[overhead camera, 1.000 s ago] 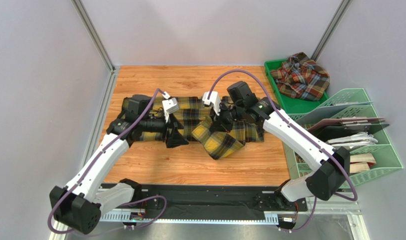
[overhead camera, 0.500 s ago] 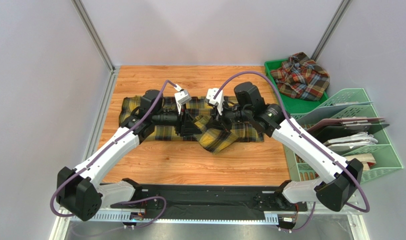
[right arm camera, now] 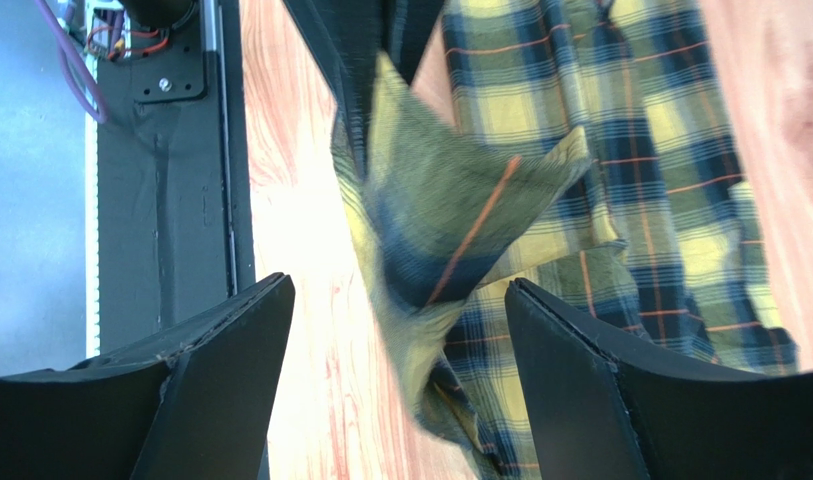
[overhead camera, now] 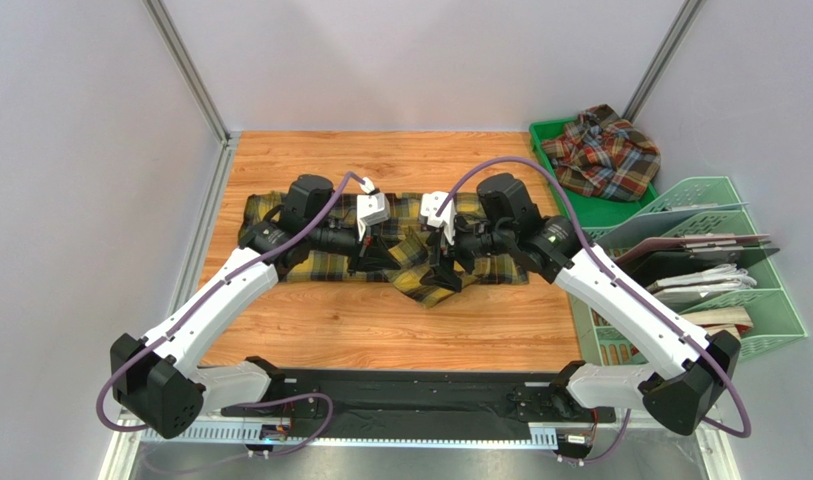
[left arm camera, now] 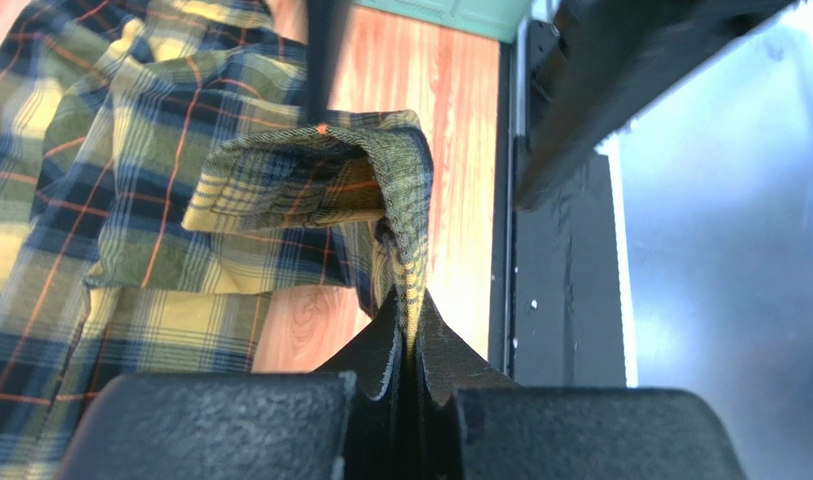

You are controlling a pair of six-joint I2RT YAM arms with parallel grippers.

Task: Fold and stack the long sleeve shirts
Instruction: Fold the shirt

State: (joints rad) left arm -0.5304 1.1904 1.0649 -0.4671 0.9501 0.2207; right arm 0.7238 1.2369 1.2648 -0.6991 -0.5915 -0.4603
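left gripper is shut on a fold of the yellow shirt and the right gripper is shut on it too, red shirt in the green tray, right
No: the right gripper is open, its jaws wide apart around the fold in the right wrist view. The left gripper is shut on the yellow shirt, and the red shirt lies in the green tray.

Yellow plaid shirt (overhead camera: 325, 266) lies spread centrally; rust-red shirt (overhead camera: 605, 152) crumpled far right.

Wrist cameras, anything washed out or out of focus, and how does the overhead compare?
Left wrist: the right side glares white; the yellow shirt is sharp, the left end effector dark in the foreground. Right wrist: the wooden table is blown out beside the cloth. Top external: evenly lit, sharp.
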